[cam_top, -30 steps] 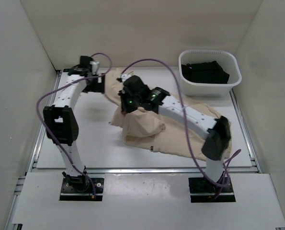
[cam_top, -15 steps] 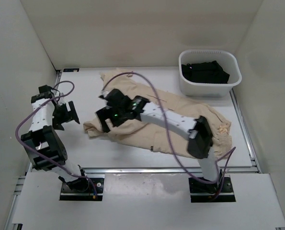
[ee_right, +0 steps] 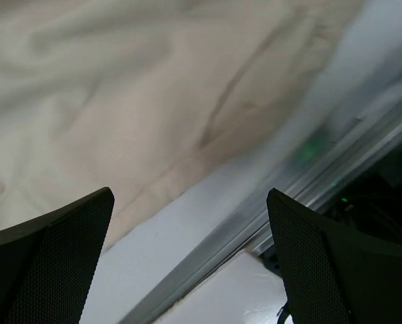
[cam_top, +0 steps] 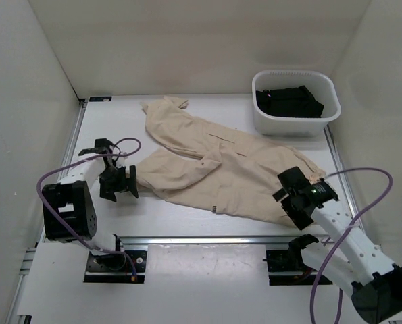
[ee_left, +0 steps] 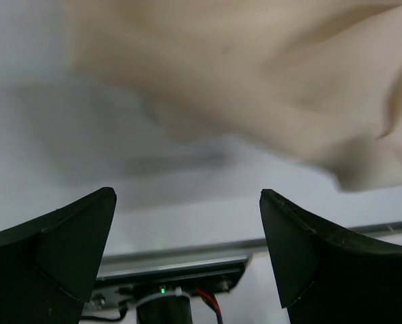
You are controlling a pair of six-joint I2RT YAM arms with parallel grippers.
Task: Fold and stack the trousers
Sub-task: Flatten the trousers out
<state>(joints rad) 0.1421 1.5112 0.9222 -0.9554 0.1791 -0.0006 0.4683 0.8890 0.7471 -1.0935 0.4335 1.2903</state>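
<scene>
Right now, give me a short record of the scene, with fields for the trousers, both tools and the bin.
trousers: beige, spread unfolded on the table, legs pointing left
left tool: open, empty, beside a leg end
right tool: open, empty, above the trousers' near right edge
bin: white, far right, dark cloth inside

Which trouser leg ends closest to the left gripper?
The leg on the near side: its end lies just beside the left gripper. The other leg stretches away toward the far side, well clear of it.
</scene>
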